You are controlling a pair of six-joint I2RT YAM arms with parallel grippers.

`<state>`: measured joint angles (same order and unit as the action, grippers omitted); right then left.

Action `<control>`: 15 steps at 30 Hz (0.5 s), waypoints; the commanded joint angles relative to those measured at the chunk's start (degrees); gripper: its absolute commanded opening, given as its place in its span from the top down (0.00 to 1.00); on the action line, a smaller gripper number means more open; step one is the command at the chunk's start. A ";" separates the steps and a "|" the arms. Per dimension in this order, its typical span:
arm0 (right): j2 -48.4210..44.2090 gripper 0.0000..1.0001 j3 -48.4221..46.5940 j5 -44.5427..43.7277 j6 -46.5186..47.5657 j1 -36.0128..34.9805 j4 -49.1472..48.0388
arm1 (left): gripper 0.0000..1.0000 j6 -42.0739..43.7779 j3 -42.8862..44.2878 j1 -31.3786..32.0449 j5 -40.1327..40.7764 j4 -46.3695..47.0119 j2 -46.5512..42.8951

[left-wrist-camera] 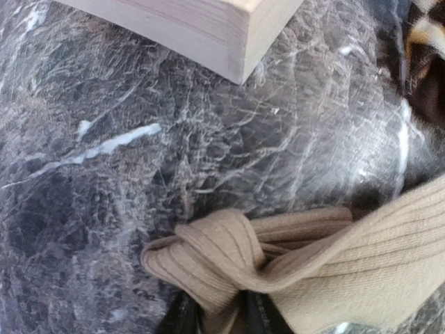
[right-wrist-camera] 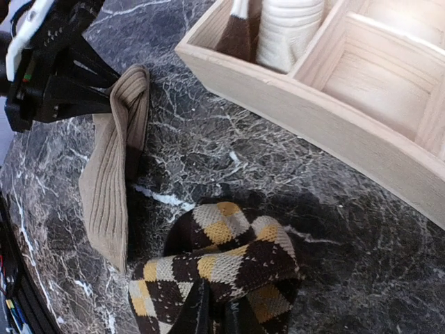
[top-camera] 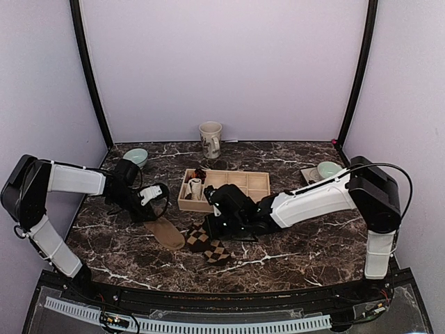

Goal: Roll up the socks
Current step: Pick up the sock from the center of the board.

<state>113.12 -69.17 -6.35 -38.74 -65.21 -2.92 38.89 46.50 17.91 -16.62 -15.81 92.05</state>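
"How's the left arm [top-camera: 69, 179] standing?"

"Folded up from its base at seven o'clock, elbow high at nine, forearm running toward three. The wrist tips down, and the left gripper [top-camera: 154, 214] sits low, its fingers [left-wrist-camera: 182, 316] pinched on a fold of the tan sock [left-wrist-camera: 229, 257]."

"And the other one?"

"The right arm [top-camera: 313, 198] mirrors it: base at five, elbow up at three, white forearm stretched toward nine and sloping down. The right gripper [top-camera: 208, 227] has its jaws nipped close on the checked sock [right-wrist-camera: 222, 257]."

"Are the two touching?"

"Near, but apart. The left one is at about nine o'clock from the right."
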 commanded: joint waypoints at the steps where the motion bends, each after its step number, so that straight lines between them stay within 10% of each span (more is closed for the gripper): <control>1: -4.66 0.97 2.70 -2.95 0.16 0.52 -0.23 | 0.77 1.87 -0.33 0.33 12.30 3.00 1.41; 7: -7.64 1.00 5.29 -3.92 0.98 0.61 0.90 | 0.59 2.44 1.35 0.37 13.87 1.12 -0.99; 15: -8.26 1.00 -0.17 0.38 -2.67 1.03 -1.87 | 0.27 3.09 9.68 0.30 -4.66 -17.75 -13.71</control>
<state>106.83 -66.32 -8.67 -38.57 -64.73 -0.45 40.88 51.66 18.22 -10.35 -21.43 85.32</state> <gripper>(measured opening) 0.007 0.693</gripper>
